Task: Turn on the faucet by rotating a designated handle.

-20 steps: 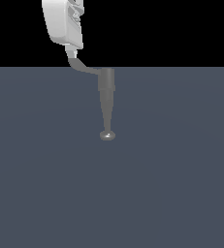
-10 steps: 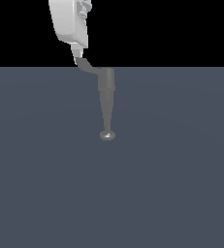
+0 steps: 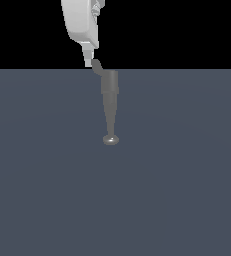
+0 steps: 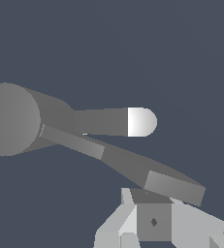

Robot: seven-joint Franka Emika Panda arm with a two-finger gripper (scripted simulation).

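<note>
The faucet (image 3: pixel 109 87) is a grey cylinder at the top edge of the dark floor. Its long spout tapers toward the camera to a shiny knob (image 3: pixel 110 140). The handle (image 3: pixel 96 65) is a short flat lever angling off the body toward the exterior view's left. My white gripper (image 3: pixel 89 59) hangs just above and left of it, fingers together, tips against the lever's end. In the wrist view the faucet (image 4: pixel 11 118) sends out the spout with its bright tip (image 4: pixel 141 121). The handle (image 4: pixel 133 167) crosses below it, its wide end lying against my gripper (image 4: pixel 151 206).
A flat dark grey floor (image 3: pixel 177 190) spreads around the faucet. Black background lies behind the arm.
My gripper has moved toward the exterior view's right, staying against the handle's end. The handle has swung with it and now looks shorter and closer to the faucet body.
</note>
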